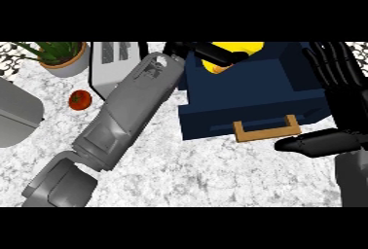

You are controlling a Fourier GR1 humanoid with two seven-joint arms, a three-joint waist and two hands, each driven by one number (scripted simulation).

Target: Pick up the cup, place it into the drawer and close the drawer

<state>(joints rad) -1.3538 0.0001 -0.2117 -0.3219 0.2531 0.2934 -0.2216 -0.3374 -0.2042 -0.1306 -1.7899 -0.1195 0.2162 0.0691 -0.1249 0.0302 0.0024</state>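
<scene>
The yellow cup (239, 48) shows at the top of the view, over the far part of the dark blue drawer (248, 92). My left hand (208, 51) reaches in from the lower left, and its black fingers cross the cup and hide much of it. The drawer's front panel faces me and carries a wooden handle (266, 131). At the right edge my right hand (338, 73) is open, fingers pointing up beside the drawer's right side. Its thumb (316, 143) lies just right of the handle, not touching it.
A potted plant (61, 56) stands at the back left, with a red tomato (80, 99) in front of it. A grey rounded object (18, 116) sits at the left edge. A white and grey appliance (108, 61) stands behind my left forearm.
</scene>
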